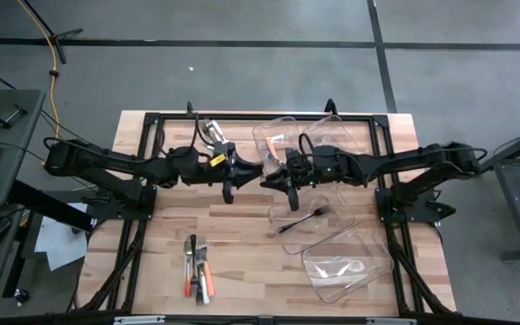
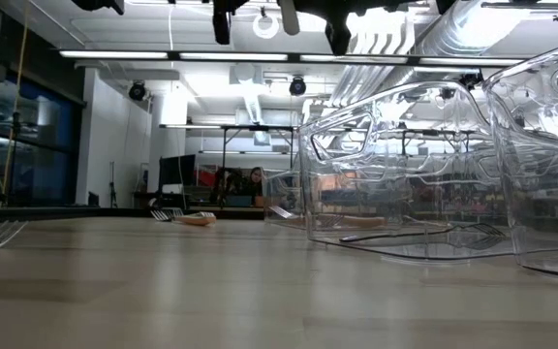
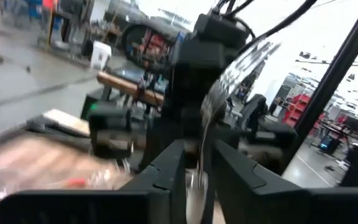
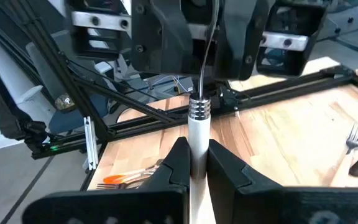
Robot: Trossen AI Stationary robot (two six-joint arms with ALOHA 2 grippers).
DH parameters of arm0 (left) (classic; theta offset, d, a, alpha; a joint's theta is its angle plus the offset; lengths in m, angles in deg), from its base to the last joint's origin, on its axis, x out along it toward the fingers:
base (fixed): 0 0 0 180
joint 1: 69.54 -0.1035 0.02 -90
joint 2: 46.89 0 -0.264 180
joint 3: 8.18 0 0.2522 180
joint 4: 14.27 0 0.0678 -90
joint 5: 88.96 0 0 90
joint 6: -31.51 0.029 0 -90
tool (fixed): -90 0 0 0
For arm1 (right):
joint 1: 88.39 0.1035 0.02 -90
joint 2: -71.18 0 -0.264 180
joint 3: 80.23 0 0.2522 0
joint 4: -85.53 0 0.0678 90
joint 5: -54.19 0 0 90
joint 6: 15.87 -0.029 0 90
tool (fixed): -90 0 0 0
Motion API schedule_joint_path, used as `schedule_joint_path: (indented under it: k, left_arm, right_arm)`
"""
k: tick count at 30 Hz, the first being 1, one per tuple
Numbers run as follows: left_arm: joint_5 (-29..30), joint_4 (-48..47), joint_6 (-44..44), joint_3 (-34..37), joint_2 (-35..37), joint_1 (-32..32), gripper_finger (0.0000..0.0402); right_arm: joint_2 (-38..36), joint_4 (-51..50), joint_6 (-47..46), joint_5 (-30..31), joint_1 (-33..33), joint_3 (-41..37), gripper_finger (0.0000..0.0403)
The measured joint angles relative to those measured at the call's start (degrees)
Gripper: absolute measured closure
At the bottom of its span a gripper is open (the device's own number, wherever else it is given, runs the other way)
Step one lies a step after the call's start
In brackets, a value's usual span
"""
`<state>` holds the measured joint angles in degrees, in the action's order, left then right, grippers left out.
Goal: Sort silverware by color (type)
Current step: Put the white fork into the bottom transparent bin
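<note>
- While both arms meet above the centre of the high view, a white-handled utensil (image 4: 199, 134) is shared between them — a mid-air handover, by appearance.
- Right gripper (image 4: 196, 163): jaws closed on the white handle; its metal stem runs straight away from the wrist toward the left gripper (image 3: 196, 177).
- Left gripper: jaws close together around a thin metal piece, probably the utensil's head; a firm grip cannot be confirmed.
- Long axis: aligned between the two grippers, roughly left–right in the high view.
- Remaining silverware: a dark fork (image 1: 302, 219) lies lower right of centre; a mixed pile (image 1: 198, 267) lies at lower left on the surface (image 1: 242, 244).
</note>
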<state>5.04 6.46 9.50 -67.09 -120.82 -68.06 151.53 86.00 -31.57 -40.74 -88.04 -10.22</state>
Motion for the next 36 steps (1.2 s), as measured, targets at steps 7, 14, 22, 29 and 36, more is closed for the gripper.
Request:
schedule_joint_path:
  k: [7,14,22,29,36]
  left_arm:
    - [-0.88,-14.57,0.39,0.0,8.8,0.01,0.0272]
    - [1.45,-24.09,0.19,2.45,17.42,1.27,0.0262]
    - [10.99,-14.76,-0.46,11.05,22.04,6.06,0.0273]
    - [11.81,-10.27,-0.36,13.72,22.1,8.03,0.0283]
    - [11.84,-11.27,0.24,13.7,22.01,7.52,0.0286]
  right_arm:
    - [-6.53,-12.26,2.81,0.03,-2.07,0.0,0.0389]
    - [-14.05,-27.37,3.34,3.4,-2.63,-0.02,0.0389]
    - [-21.78,-34.19,2.48,5.61,-2.59,-2.7,0.0389]
    - [-29.14,-19.3,-2.1,4.7,-2.57,-14.57,0.0389]
    - [-30.54,-9.96,-2.27,3.29,-2.57,-18.75,0.0389]
